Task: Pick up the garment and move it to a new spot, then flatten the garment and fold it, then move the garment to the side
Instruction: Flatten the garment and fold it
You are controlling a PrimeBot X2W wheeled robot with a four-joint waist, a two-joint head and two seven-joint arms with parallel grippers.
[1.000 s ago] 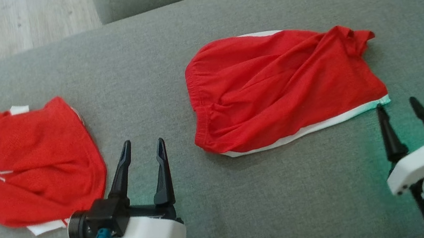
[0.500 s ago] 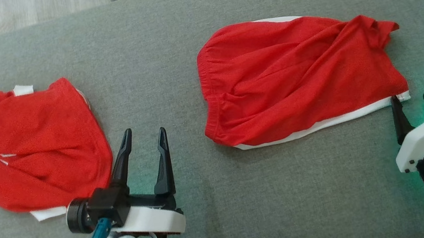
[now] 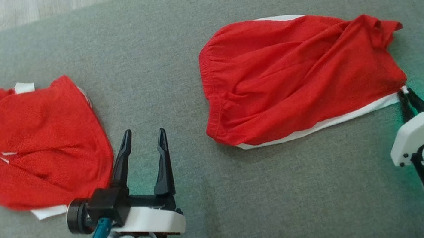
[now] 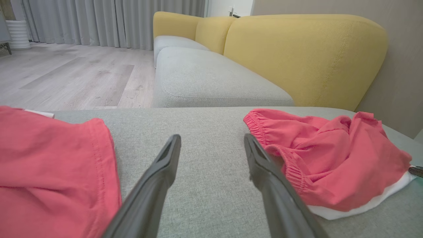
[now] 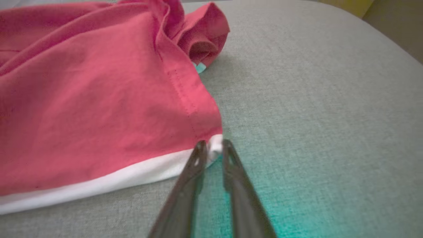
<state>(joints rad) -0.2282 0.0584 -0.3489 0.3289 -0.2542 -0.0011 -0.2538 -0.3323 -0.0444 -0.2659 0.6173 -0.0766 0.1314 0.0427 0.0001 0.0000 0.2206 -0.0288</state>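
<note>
Garment (image 3: pixel 300 73) corner pinched between nearly closed right fingers (image 5: pixel 195 172); left fingers (image 4: pixel 158 175) spread wide, empty

Support surface: grey fabric cushion (image 3: pixel 185 19), broad, with an even weave where visible. Two items lie directly on it, well apart, separated by a strip of cushion.

Left-hand garment (image 3: pixel 33 142): red, crumpled, white edging showing at its far and near edges, positioned towards the left side.

Right-hand garment (image 3: pixel 295 73): red, creased, gathered waistband facing left, white hem along its near edge, positioned right of centre.
</note>
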